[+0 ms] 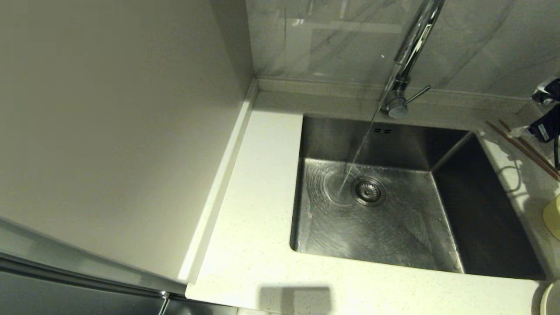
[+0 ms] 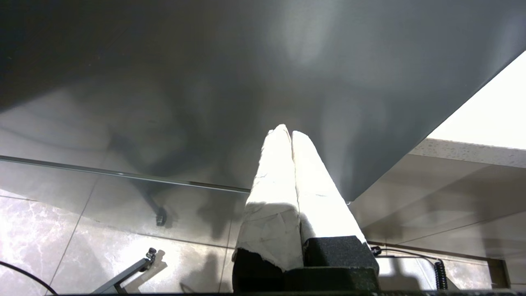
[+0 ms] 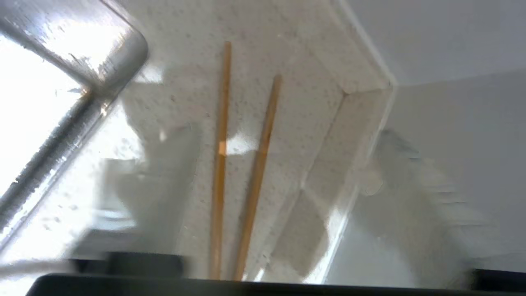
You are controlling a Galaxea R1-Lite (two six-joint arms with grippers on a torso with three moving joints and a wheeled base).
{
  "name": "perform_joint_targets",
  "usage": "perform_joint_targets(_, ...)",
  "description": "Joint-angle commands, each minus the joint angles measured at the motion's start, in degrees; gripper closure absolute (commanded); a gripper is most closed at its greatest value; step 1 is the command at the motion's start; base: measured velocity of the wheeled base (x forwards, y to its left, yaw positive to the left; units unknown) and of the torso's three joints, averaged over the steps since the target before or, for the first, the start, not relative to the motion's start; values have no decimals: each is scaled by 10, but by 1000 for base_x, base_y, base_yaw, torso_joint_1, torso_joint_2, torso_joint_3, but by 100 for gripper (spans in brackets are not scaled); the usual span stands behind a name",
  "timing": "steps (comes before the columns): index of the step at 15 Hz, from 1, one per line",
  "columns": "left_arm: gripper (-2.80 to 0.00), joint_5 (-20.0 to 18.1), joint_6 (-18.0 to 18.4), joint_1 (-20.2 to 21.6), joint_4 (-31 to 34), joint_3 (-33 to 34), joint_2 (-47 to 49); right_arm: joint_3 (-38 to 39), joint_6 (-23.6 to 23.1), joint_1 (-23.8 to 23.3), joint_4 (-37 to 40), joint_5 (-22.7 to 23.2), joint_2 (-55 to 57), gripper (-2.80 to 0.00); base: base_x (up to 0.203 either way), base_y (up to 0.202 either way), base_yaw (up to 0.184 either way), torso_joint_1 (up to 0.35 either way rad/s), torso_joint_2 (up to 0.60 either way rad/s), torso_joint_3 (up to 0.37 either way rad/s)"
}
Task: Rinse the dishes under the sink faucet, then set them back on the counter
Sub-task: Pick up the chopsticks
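Water runs from the chrome sink faucet into the steel sink, landing beside the drain strainer. Two brown chopsticks lie side by side on the white speckled counter right of the sink. My right gripper hovers over them at the far right. In the right wrist view the gripper is open, with the chopsticks lying between its wide-spread blurred fingers. The pale yellow-green bowl and the plate's rim show at the right edge. My left gripper is shut and empty, low beside a grey cabinet.
A tall pale cabinet side rises left of the counter. The grey marbled wall stands behind the low raised back edge. The faucet's thin side lever sticks out toward the right. The sink's corner shows in the right wrist view.
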Motion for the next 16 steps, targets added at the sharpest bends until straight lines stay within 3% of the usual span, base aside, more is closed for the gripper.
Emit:
perform_joint_targets(1, 0, 0, 0, 0, 0, 0, -1, 0, 1, -1, 0, 0, -4, 0, 0, 0, 0, 0, 0, 0)
perform_joint_targets(6, 0, 0, 0, 0, 0, 0, -1, 0, 96, 0, 8, -59, 1, 0, 0, 0, 0, 0, 0, 0)
perform_joint_targets(8, 0, 0, 0, 0, 0, 0, -1, 0, 102, 0, 3, -84, 16, 0, 0, 0, 0, 0, 0, 0)
perform_joint_targets(16, 0, 0, 0, 0, 0, 0, -1, -1, 102, -7, -78, -95, 77, 0, 0, 0, 0, 0, 0, 0)
